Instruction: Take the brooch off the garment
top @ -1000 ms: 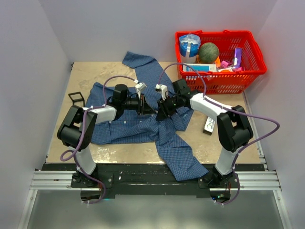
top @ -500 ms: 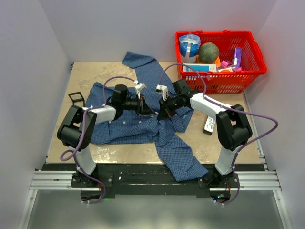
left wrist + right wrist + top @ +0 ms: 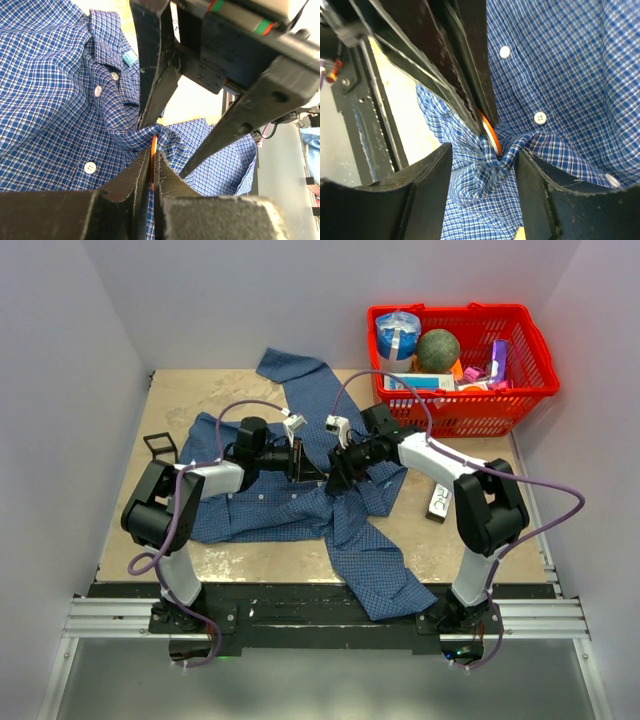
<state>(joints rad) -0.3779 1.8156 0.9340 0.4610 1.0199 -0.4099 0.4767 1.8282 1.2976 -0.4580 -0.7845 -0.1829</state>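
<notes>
Two grippers are meeting over the middle of the shirt (image 3: 255, 515), which is lying crumpled on the table (image 3: 190, 400). The left gripper (image 3: 153, 151) is pinching the brooch (image 3: 152, 165). Its fingers (image 3: 125, 185) are pressed almost together, and only the thin orange edge of the pin is showing between them. The right gripper (image 3: 482, 155) is standing with its fingers (image 3: 422, 185) spread, one on each side of a small peak of checked cloth that is rising up to the brooch. In the right wrist view I cannot tell whether these fingers are touching the cloth. They seem to be just beside it, not closing on it.

The brooch is sitting near the button row, not far from the collar, and the cloth is puckering and lifting together with it. From this I am judging that the pin is not yet free from the shirt. So one part seems done: the brooch is found and gripped. What is remaining is to hold the cloth down, which is probably the work of the right gripper, then to pull the pin out of the weave and carry it away. In the top view the brooch itself is hidden under the two grippers.
</notes>
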